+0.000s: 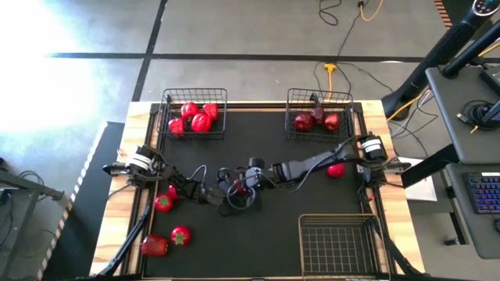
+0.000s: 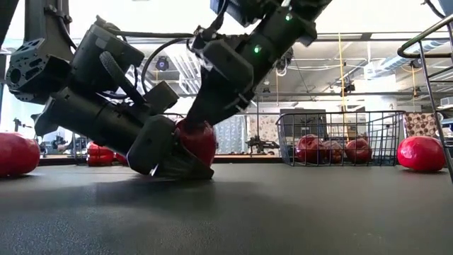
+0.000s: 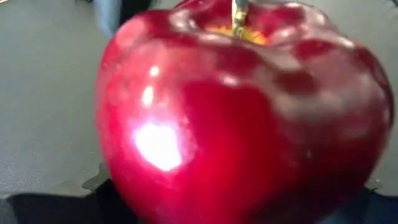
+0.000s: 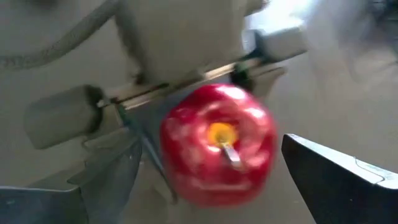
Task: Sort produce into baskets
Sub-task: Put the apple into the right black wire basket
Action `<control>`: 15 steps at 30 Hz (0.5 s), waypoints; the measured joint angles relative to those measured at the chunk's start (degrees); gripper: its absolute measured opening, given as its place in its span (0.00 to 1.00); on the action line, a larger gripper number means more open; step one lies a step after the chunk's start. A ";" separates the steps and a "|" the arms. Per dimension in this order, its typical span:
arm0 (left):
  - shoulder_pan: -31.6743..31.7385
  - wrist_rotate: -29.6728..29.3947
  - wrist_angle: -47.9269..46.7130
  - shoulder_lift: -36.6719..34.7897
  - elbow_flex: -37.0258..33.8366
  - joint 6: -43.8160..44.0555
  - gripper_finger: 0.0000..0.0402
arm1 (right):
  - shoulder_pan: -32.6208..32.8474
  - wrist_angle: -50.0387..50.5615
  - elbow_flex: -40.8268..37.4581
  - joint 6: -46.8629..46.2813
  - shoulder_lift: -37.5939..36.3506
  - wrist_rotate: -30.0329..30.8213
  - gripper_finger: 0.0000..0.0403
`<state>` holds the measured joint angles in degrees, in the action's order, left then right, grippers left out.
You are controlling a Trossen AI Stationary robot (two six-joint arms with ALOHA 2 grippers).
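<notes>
Two grippers, left gripper (image 1: 221, 190) and right gripper (image 1: 248, 181), are met at mid-table over one glossy dark-red apple with a stalk (image 2: 195, 142), seemingly for a handover. Fingers of both are spread beside it; no grip can be confirmed.

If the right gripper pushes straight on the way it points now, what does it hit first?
The red apple sits dead ahead between the right gripper's open fingers. Just behind it is the left gripper, probably met next, though depth is unclear.
</notes>
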<state>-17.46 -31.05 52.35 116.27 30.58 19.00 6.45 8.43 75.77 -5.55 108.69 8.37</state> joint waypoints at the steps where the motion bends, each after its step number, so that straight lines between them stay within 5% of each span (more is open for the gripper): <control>1: -0.12 -0.04 0.20 0.00 -0.12 -0.04 0.85 | -0.15 0.00 -0.02 0.18 0.68 -0.07 0.94; 15: -2.23 0.26 0.48 -2.66 -4.12 1.29 0.85 | -0.75 -0.67 4.14 -0.54 7.91 0.03 0.89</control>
<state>-19.69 -30.79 52.82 113.61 26.46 20.29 5.69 7.76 79.91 -6.09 116.60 8.41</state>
